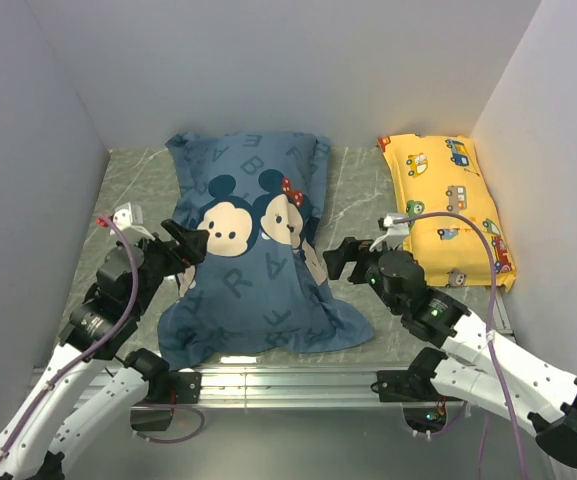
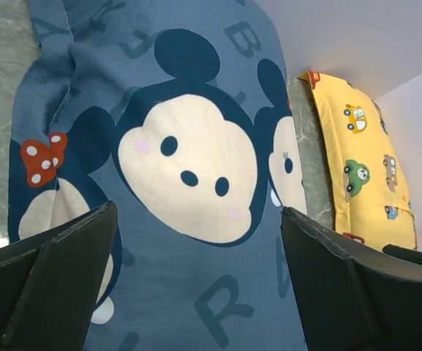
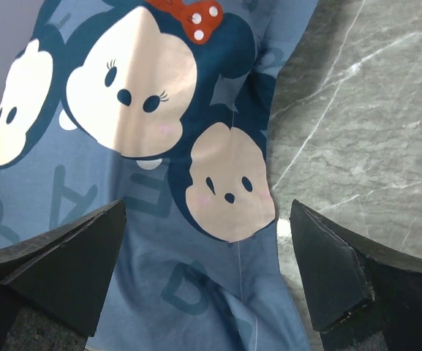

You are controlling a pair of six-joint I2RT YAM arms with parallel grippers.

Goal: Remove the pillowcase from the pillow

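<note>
At the bottom of the overhead frame, both arms reach up from the near edge of the bench (image 1: 368, 190). The left pincer (image 1: 190, 243), left of centre, sits at the left edge of the pillowcase (image 1: 253, 280), jaws spread wide and gripping nothing. Its wrist view shows blue cloth and a mouse face between the two dark fingers (image 2: 57, 270). The right pincer (image 1: 340, 258), right of centre, is likewise released and empty, just beside the cover's right edge. Its own view shows both cloth and grey marble below it. The pillowcase lies mid-frame, flat and loose at its near end and plump farther up; the pillow inside is hidden. In the upper right, a yellow car-print pillow (image 1: 448, 205) lies beside the wall, apart from the blue cover.
</note>
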